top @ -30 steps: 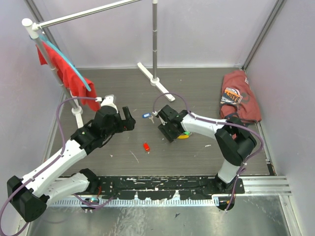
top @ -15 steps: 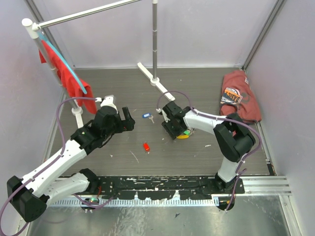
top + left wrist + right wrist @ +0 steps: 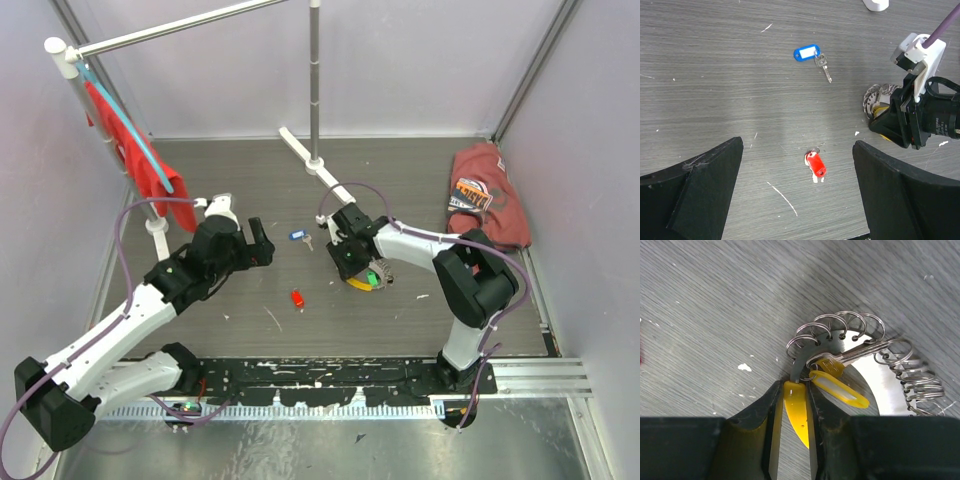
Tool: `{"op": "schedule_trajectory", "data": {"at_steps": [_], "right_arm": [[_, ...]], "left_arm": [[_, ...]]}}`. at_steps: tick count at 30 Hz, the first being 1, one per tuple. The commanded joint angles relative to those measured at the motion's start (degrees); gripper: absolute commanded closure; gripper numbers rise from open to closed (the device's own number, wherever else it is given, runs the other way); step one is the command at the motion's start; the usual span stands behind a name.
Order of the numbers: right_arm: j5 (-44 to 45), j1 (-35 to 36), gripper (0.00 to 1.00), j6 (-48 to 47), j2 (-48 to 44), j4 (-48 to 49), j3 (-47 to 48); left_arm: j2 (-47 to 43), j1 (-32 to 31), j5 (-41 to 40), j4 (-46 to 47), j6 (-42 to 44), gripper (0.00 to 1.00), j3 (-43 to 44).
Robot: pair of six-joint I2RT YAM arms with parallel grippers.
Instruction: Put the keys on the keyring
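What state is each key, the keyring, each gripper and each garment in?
Blue key, lying loose on the table.
Red key, lying loose on the table.
Keyring, held by its yellow tag.
Right gripper, shut on the keyring.
Left gripper, open and empty.
Red cloth, hanging from the rack.
T-shirt, crumpled on the table.

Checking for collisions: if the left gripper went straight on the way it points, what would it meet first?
Probably the table around or beyond the blue key, which lies ahead of the left gripper's open fingers; the red key is off to the near side. Depth is unclear.
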Motion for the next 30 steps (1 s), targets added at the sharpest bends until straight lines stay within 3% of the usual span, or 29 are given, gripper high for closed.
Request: {"op": "schedule_trajectory", "data": {"at_steps": [1, 10, 16, 30], "right_arm": [[-2.1, -0.2, 0.76, 3.2, -4.1, 5.5, 0.0], [-5.4, -3.1, 0.78, 9.0, -13.4, 11.1, -2.6], [-7.2, -5.2, 0.8, 14.0, -17.2, 15.9, -5.6], [0.3, -6.0, 0.81, 33.9, -24.4, 24.3, -9.2]], "left_arm": [[0.9, 0.0, 0.9, 2.3, 0.6, 0.02, 1.3], [3.0, 0.0, 4.8, 5.5, 0.1, 0.02, 2.6], [6.2, -0.1, 11.6, 12.1, -0.6, 0.01, 2.4], [17.2, -2.2, 27.0, 28.9, -0.8, 0.1, 5.0]]}}
